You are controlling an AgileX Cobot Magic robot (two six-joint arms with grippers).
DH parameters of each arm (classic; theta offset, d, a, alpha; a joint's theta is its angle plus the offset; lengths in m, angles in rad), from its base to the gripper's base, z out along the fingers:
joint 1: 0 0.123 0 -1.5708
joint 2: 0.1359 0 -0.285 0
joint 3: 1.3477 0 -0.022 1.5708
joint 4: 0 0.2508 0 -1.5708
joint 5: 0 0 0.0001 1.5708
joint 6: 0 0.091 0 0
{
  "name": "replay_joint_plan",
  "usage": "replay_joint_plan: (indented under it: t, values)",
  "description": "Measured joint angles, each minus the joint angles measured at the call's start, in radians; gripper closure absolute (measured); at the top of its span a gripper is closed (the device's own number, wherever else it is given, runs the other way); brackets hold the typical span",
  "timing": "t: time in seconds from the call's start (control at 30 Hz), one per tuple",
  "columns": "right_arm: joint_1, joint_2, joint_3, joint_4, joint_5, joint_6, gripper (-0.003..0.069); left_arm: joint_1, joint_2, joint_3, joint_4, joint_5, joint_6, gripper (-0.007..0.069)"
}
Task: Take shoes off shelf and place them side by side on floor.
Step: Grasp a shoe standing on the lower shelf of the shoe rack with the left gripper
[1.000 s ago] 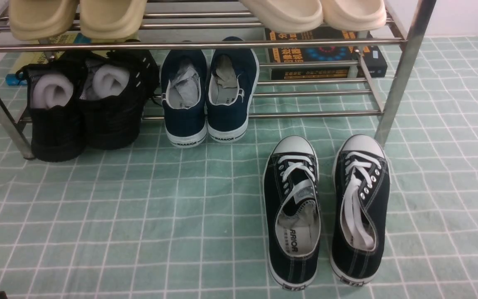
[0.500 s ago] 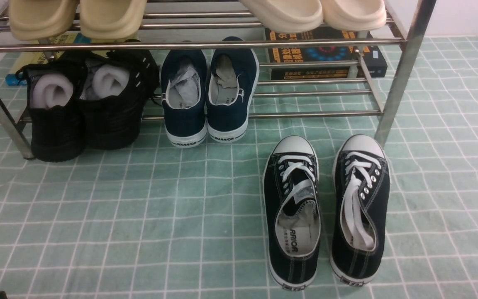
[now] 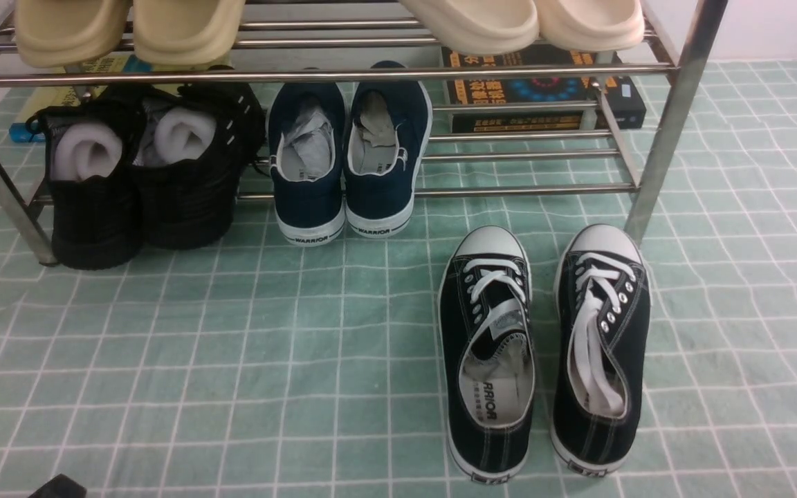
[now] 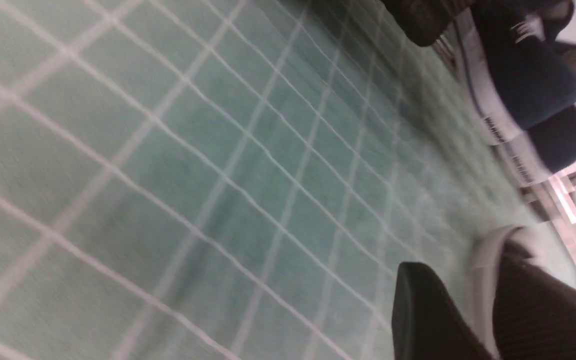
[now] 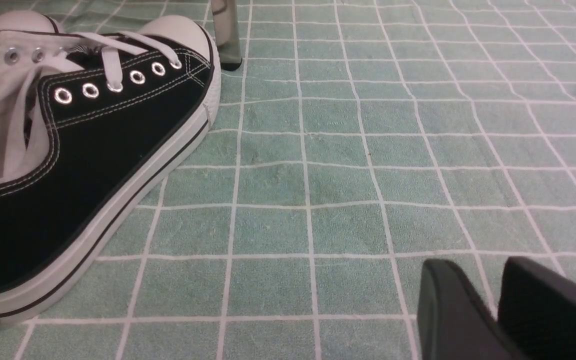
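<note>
Farther into the front view's lower left edge came the tip of the left fingers (image 3: 59,487), while everything else there lay unmoved; the green checked floor (image 3: 343,360) stretched beneath the chrome shelf (image 3: 523,189), whose lower tier held the navy shoes (image 3: 343,166) side by side, right of the black knit pair (image 3: 142,180); the black lace-up sneakers (image 3: 544,353) stood on the floor; both left and right fingers (image 5: 493,300) were slightly apart

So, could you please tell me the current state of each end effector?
Left end effector: open, holding nothing.
Right end effector: partly open, holding nothing.
</note>
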Motion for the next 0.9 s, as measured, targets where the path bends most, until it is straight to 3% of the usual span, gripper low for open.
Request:
replay_joint_plan:
  t: [0.07,0.13,0.27,0.43,0.63,0.73,0.8,0.87,0.9]
  values:
    - [0.000,0.000,0.001,0.072,-0.015,0.047,0.0473,0.000,0.000,0.003,-0.102,-0.001,-0.086,0.0383]
    - [0.000,0.000,0.007,0.227,-0.043,0.146,0.0468,0.000,0.000,0.005,-0.140,-0.002,-0.122,0.0383]
    - [0.000,0.000,0.010,0.453,-0.078,0.273,0.0461,0.000,0.000,0.006,-0.156,-0.020,-0.136,0.0383]
    - [0.000,0.000,0.010,0.602,-0.115,0.300,0.0457,0.000,0.000,0.006,-0.164,-0.082,-0.104,0.0391]
    - [0.000,0.000,-0.066,0.624,-0.115,0.222,0.0495,0.000,0.002,-0.170,-0.153,-0.073,0.059,0.0508]
    - [0.000,0.064,-0.210,0.590,-0.079,0.116,0.0582,0.000,0.113,-0.342,-0.097,-0.031,0.168,0.0604]
    - [0.000,0.154,-0.353,0.529,0.031,0.034,0.0650,0.000,0.262,-0.458,-0.028,0.068,0.190,0.0624]
    - [0.000,0.201,-0.398,0.508,0.080,0.015,0.0662,0.000,0.342,-0.503,0.006,0.127,0.198,0.0624]
    - [0.000,0.270,-0.482,0.467,0.197,-0.012,0.0673,0.000,0.479,-0.575,0.056,0.226,0.220,0.0624]
